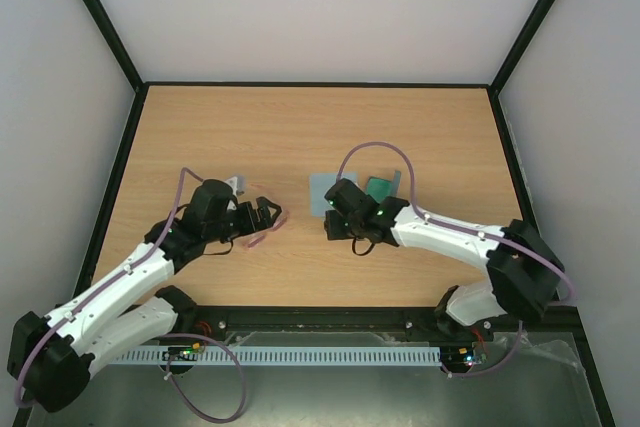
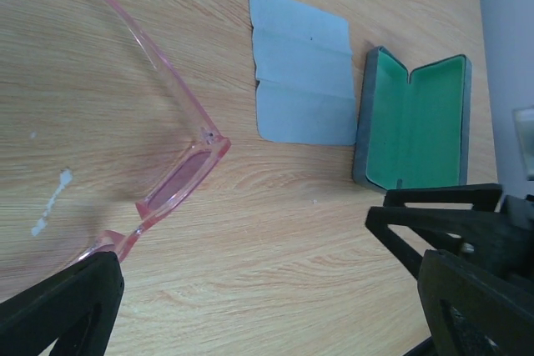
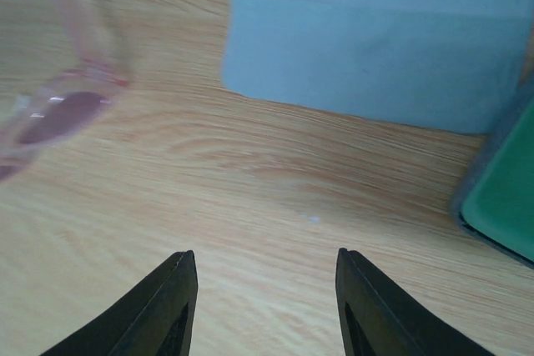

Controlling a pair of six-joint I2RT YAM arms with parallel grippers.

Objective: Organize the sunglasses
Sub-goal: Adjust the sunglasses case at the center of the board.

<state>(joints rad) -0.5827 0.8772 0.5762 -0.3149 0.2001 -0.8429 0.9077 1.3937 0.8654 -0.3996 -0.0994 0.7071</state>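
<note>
At the bottom of the left wrist view, the left gripper [image 2: 267, 289] has its jaws wide apart. The pink sunglasses [image 2: 179, 181] sit on the left side of that view. One end is right by the lower-left finger. The right gripper [image 3: 267, 306] is open too, with just the wooden table [image 3: 267, 206] between its jaws. Farther up lies the blue cloth [image 2: 304, 81]. Just right of it the case [image 2: 413, 122] lies open, and its green inside is bare.

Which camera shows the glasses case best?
The left wrist view: the case lies open, green lining up, almost whole, next to the cloth. In the top view the right arm hides most of it. The right wrist view catches only one green corner at the frame edge.
</note>
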